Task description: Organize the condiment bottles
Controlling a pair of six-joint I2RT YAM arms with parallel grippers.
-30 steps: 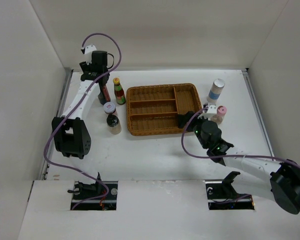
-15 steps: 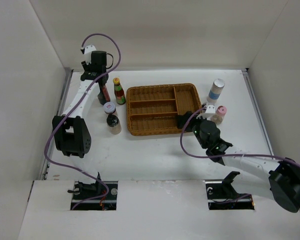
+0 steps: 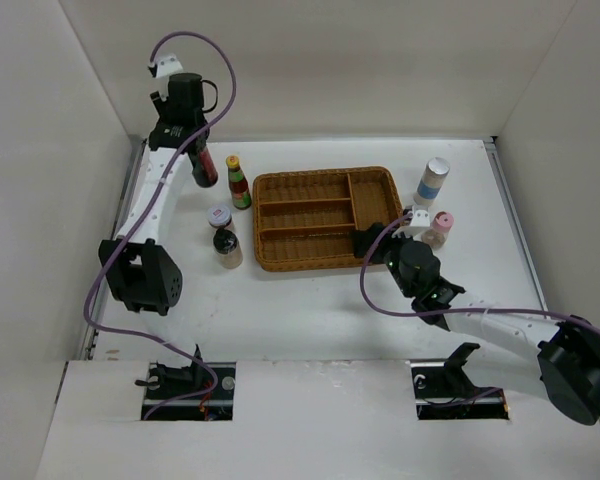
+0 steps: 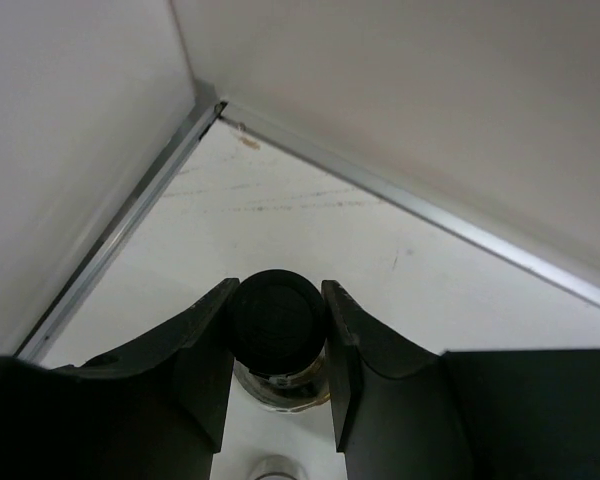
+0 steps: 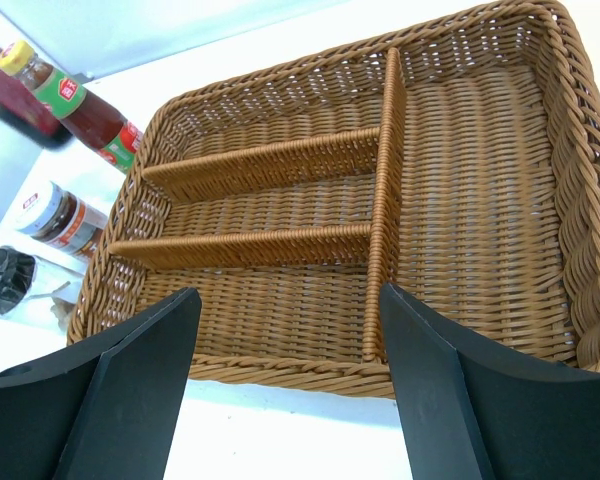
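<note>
White counter (image 3: 310, 300), we see left tool (image 4: 277, 298) clamped on dark black-capped bottle (image 3: 204, 168) near far-left corner, right tool (image 5: 290, 300) apart, facing wicker tray (image 5: 460, 200).

left arm stretched high | left pincer (image 4: 277, 298) clamped | right arm low, extended | right pincer (image 5: 290, 300) spread wide
</note>
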